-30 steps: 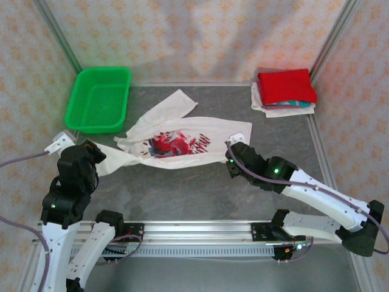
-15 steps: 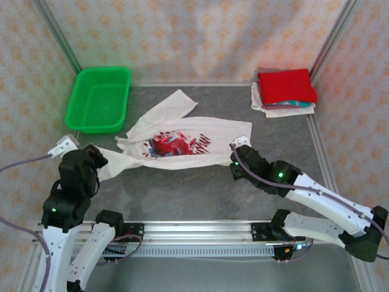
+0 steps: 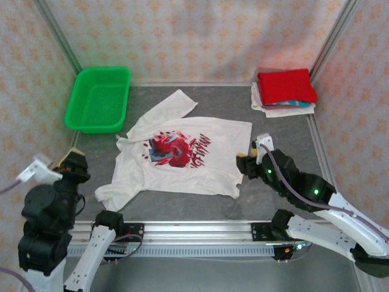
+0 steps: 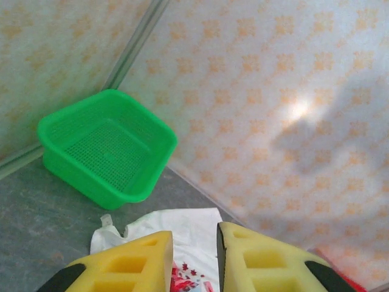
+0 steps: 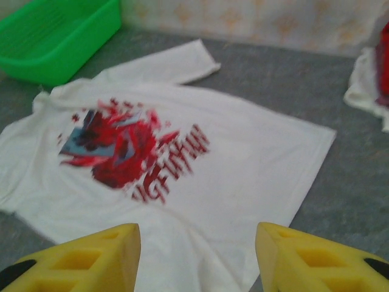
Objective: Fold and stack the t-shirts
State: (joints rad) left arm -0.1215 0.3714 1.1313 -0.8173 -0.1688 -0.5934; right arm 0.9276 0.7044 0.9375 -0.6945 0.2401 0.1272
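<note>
One cream-white t-shirt [image 3: 185, 155] lies spread print-up across the middle of the table [image 3: 200, 207], collar toward the left and hem toward the right. The far sleeve is laid out, while the near sleeve is bunched at the near-left corner. Judgement: the spreading step looks complete and folding has not yet begun. The stack of folded t-shirts [image 3: 284, 91], red on top, sits in the far-right corner, well apart from it. The right gripper [image 3: 246, 163] hovers just beside the near hem corner, its fingers wide apart and empty. The left gripper [image 4: 194, 234] is raised at the near-left, its fingers narrowly parted with nothing between them. The next move likely calls for pinching two edges together for a first fold. The patterned walls and metal corner posts enclose the cell. The table surface is grey, matt and speckled. A green mesh basket [image 3: 99, 97] stands at the far left.
</note>
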